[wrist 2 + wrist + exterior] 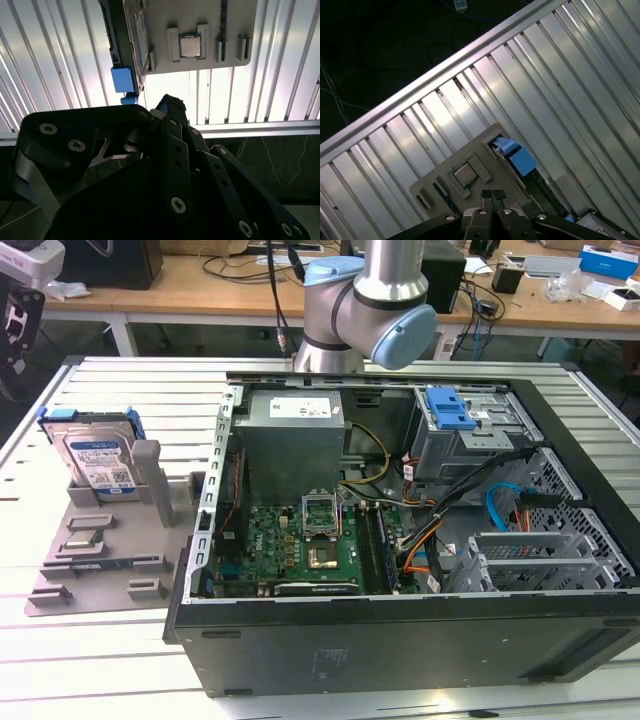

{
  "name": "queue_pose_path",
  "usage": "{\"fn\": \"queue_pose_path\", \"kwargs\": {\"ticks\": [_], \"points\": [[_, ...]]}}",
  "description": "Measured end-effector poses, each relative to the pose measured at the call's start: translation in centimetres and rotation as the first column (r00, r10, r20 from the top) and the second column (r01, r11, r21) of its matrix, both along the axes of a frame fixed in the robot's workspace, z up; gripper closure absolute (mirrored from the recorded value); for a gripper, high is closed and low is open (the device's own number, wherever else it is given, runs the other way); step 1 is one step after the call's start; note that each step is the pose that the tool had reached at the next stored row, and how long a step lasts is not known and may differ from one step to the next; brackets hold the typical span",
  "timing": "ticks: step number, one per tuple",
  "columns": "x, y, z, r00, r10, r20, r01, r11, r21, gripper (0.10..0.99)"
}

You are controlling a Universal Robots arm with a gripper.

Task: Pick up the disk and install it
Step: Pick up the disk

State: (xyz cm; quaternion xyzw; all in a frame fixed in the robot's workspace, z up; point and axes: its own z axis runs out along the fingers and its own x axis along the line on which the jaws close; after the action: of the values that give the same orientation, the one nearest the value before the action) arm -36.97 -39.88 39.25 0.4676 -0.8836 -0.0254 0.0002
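The disk (98,455), silver with a blue-and-white label and a blue frame, stands on edge in a grey holder (100,550) at the exterior view's left, outside the computer case. Both wrist views look down on it from high above: its blue frame end (520,160) and its thin edge (137,35) lie next to a small square chip (466,174) on the holder. My gripper (492,195) hangs well above the holder, shut, with nothing between its fingers. Its dark body (165,190) hides part of the table.
An open computer case (200,570) lies on the slatted metal table (120,380), with a grey box (292,440), a motherboard (300,540) and a drive cage with a blue latch (448,408) inside. My arm's base (360,300) stands behind the case. The table edge (420,95) drops to dark floor.
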Motion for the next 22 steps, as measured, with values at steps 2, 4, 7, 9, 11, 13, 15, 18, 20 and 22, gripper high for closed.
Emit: {"fn": "queue_pose_path", "kwargs": {"ticks": [2,4,7,9,11,13,15,18,20,22], "points": [[0.00,0.00,0.00,0.9998,0.021,0.0000,-0.021,0.9998,0.000,0.980],[0.00,0.00,0.00,0.9991,0.041,0.0000,-0.041,0.9991,0.000,0.980],[0.00,0.00,0.00,0.9973,0.074,0.0000,-0.074,0.9973,0.000,0.980],[0.00,0.00,0.00,0.9960,0.089,0.0000,-0.089,0.9960,0.000,0.980],[0.00,0.00,0.00,0.9945,0.105,0.0000,-0.105,0.9945,0.000,0.980],[0.00,0.00,0.00,0.9928,0.120,0.0000,-0.120,0.9928,0.000,0.980],[0.00,0.00,0.00,0.9894,0.145,0.0000,-0.145,0.9894,0.000,0.980],[0.00,0.00,0.00,0.9828,0.185,0.0000,-0.185,0.9828,0.000,0.980],[0.00,0.00,0.00,0.9797,0.201,0.0000,-0.201,0.9797,0.000,0.980],[0.00,0.00,0.00,0.9738,0.227,0.0000,-0.227,0.9738,0.000,0.980]]}}
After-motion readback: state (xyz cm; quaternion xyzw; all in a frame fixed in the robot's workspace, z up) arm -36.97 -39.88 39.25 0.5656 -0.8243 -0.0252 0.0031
